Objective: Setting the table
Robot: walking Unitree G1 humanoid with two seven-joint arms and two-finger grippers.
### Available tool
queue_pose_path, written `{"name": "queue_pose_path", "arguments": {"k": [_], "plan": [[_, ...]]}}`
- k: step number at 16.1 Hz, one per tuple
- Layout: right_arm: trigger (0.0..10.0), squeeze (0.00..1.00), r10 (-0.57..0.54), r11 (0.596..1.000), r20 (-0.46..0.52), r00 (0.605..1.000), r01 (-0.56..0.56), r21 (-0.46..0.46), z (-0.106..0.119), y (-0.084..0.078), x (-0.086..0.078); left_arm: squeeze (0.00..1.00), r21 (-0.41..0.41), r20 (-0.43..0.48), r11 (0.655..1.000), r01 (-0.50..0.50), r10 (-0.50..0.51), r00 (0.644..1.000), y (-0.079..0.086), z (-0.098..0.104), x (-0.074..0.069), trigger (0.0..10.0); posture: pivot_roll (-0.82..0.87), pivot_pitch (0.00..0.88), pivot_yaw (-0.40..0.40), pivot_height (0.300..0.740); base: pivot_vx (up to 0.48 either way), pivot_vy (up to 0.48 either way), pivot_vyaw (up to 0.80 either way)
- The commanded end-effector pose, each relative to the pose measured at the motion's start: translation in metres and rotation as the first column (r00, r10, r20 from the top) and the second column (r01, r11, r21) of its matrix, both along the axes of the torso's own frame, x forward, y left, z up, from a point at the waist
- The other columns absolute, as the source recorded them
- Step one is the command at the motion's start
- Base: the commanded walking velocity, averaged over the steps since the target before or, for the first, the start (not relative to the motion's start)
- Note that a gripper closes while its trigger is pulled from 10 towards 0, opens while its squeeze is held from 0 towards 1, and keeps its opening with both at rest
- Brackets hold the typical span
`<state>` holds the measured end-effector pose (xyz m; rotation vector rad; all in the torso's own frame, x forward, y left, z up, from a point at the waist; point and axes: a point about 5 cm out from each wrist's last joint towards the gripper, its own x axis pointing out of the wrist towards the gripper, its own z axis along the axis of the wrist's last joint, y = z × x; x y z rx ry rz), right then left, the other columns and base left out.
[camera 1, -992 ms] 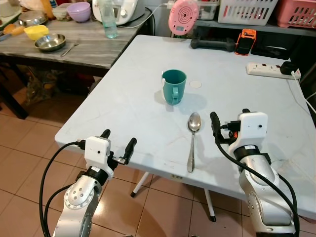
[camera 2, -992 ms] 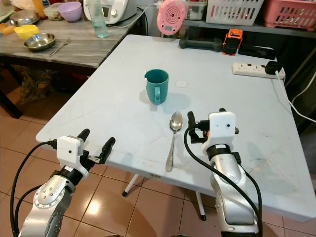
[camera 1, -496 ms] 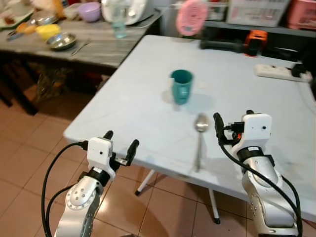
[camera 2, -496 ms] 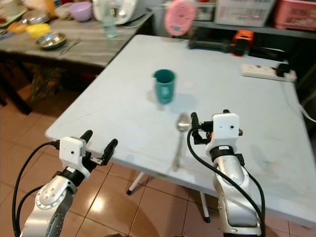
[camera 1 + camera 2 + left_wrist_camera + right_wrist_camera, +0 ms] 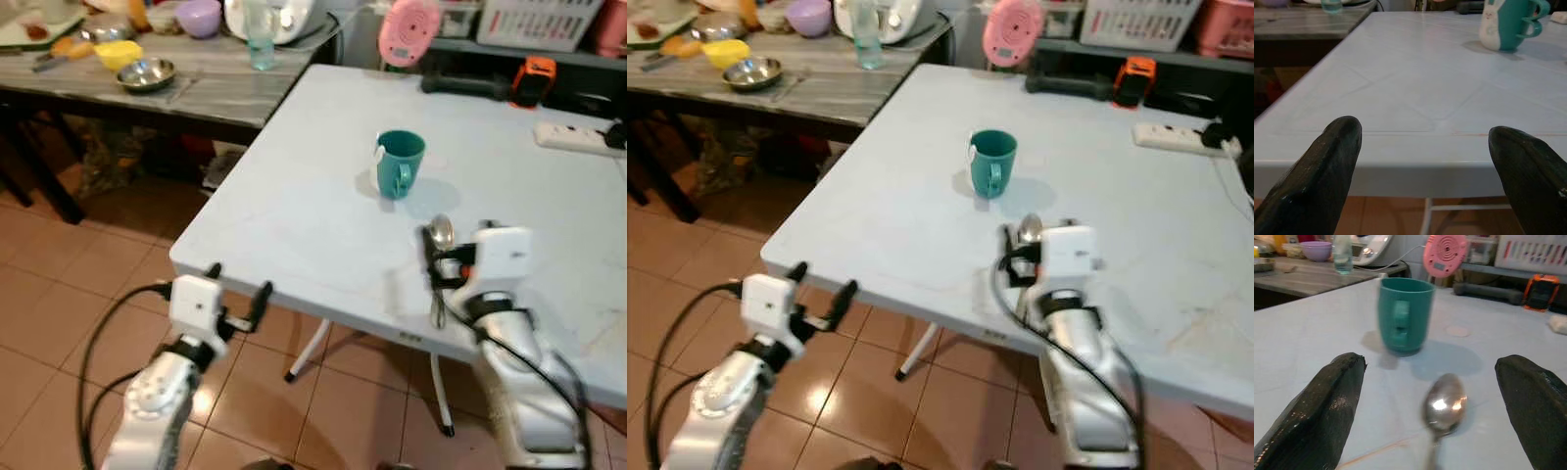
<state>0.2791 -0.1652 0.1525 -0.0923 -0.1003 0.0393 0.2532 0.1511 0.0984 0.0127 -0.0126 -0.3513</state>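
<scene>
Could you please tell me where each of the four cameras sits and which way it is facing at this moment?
Left eye view: on the head, looking forward and down at the white table; both arms show, left gripper and right gripper.
Right eye view: same head, same scene.
Left wrist view: along the open fingers toward the table edge.
Right wrist view: along open fingers at the spoon.
Shared: the teal mug appears in all four.

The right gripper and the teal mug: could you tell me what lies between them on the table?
The spoon lies between the open right gripper and the teal mug, bowl toward the mug, seen in the right wrist view.
</scene>
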Motion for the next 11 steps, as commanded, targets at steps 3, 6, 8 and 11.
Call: {"name": "queue_pose_path", "arguments": {"k": [3,6,8,11], "plan": [[10.0,0.0,-0.022,1.0,0.021,1.0,0.022,0.003,0.0044,-0.0049,-0.0014,0.0,0.001,0.004,1.0,0.017,-0.017,1.0,-0.0032,0.0022,-0.0017,10.0,-0.06,0.132,0.059,0.74,0.0,0.0,0.0],[10.0,0.0,-0.026,1.0,0.005,1.0,0.026,0.003,0.0028,-0.0058,-0.0023,0.0,0.001,0.002,1.0,0.024,-0.024,1.0,-0.004,0.0021,-0.0024,10.0,-0.07,0.135,0.056,0.74,0.0,0.0,-0.75],[10.0,0.0,-0.027,1.0,0.004,1.0,0.027,0.001,0.0024,-0.0063,-0.003,0.0,0.0,0.0,1.0,0.03,-0.03,1.0,-0.0047,0.0018,-0.0024,10.0,-0.07,0.137,0.056,0.74,0.0,0.0,-0.77],[10.0,0.0,-0.029,1.0,-0.003,1.0,0.029,-0.001,0.0002,-0.0063,-0.0054,0.0,-0.014,-0.021,0.993,0.118,-0.119,0.993,-0.0117,0.0001,-0.0038,10.0,-0.07,0.142,0.06,0.74,0.0,0.0,-0.51]]}}
